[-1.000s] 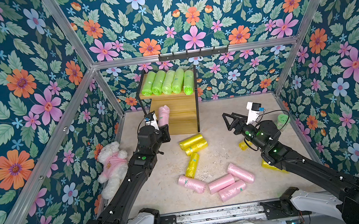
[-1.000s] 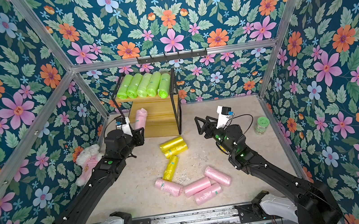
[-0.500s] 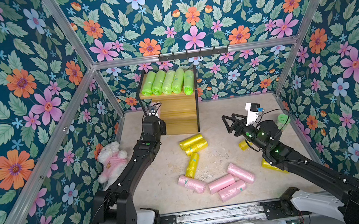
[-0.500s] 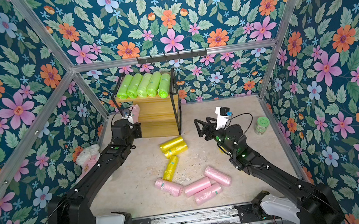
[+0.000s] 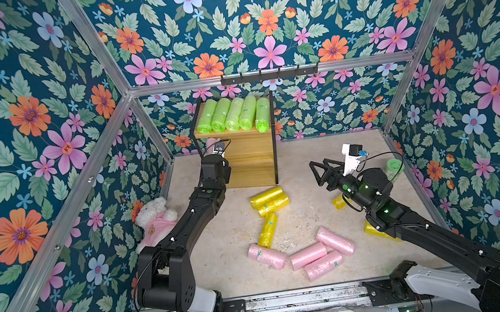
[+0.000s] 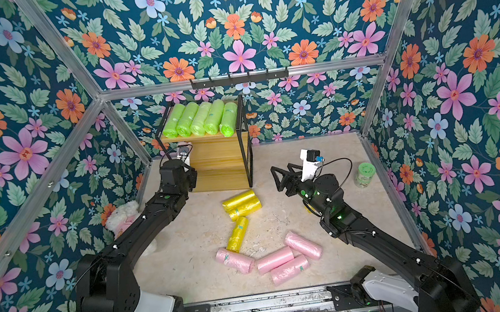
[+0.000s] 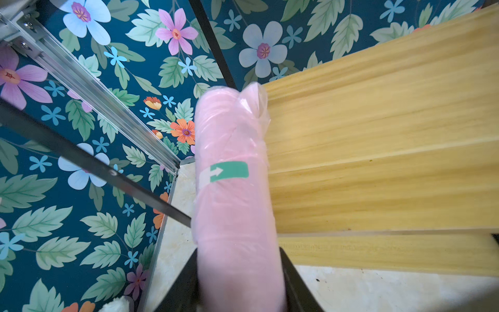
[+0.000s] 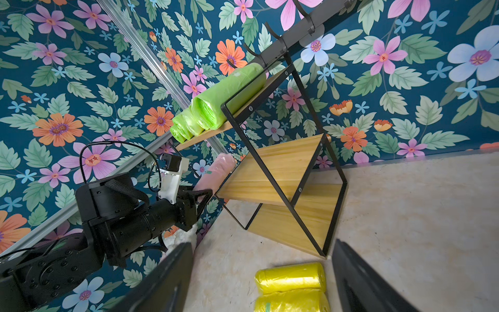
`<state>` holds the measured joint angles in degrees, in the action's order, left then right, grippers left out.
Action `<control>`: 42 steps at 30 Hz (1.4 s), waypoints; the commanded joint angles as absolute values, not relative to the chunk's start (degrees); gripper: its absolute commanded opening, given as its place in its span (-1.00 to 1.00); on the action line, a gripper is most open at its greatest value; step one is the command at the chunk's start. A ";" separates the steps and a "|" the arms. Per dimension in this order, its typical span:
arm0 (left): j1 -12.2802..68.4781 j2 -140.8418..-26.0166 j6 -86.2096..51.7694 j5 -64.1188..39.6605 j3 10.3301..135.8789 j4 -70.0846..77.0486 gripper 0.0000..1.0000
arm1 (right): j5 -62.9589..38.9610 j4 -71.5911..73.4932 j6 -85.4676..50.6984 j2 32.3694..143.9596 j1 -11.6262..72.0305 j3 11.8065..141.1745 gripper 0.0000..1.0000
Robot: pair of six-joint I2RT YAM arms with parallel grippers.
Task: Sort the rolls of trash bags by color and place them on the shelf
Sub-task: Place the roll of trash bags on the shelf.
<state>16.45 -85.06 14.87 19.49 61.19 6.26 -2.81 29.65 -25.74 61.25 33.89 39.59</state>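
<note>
My left gripper (image 7: 239, 272) was pinching a pink roll (image 7: 232, 167) by its near end, with one finger on each side of it. The roll pointed away from me. It lay along the left edge of the shelf (image 5: 248, 153), at the height of the middle board. It looked a bit blurry, and I could not tell if it sat on the wood or just hung beside it. The shelf stood at the far wall, a little to the left. On its top board lay five green rolls (image 5: 234, 118), side by side and touching. My right gripper (image 8: 263, 244) hung over the floor on the right. Its fingers were spread wide, it held nothing, and it pointed toward the shelf. In the middle of the floor, near the right front leg of the shelf, two yellow rolls (image 5: 269, 200) lay touching each other. A third yellow roll (image 5: 267, 230) lay a little nearer, at a slant. Two more yellow ones (image 5: 340, 202) peeked out from under my right arm. Four pink rolls (image 5: 307, 255) lay in a bunch at the near side. A soft toy (image 5: 155, 221) lay by the left wall. A little jar (image 5: 393, 169) with a green lid stood by the right wall.
</note>
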 commanded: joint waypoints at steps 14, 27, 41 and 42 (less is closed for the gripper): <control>16.39 -88.20 21.36 24.05 62.68 9.05 0.02 | -3.16 30.32 -26.76 62.14 33.93 39.90 0.70; 16.44 -83.23 16.69 21.34 59.13 9.66 0.28 | -3.25 30.54 -27.42 63.13 33.93 39.63 0.70; 16.44 -70.77 -1.92 9.09 51.59 7.65 0.45 | -4.57 22.24 -25.42 65.60 33.92 40.15 0.71; 16.44 -70.24 -3.60 8.56 51.23 6.97 0.42 | -4.57 21.36 -25.24 65.74 33.88 40.00 0.71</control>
<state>16.47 -71.42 3.62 12.08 51.83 7.81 -4.01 24.67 -26.68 65.43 33.87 39.57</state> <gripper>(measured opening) 0.721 0.854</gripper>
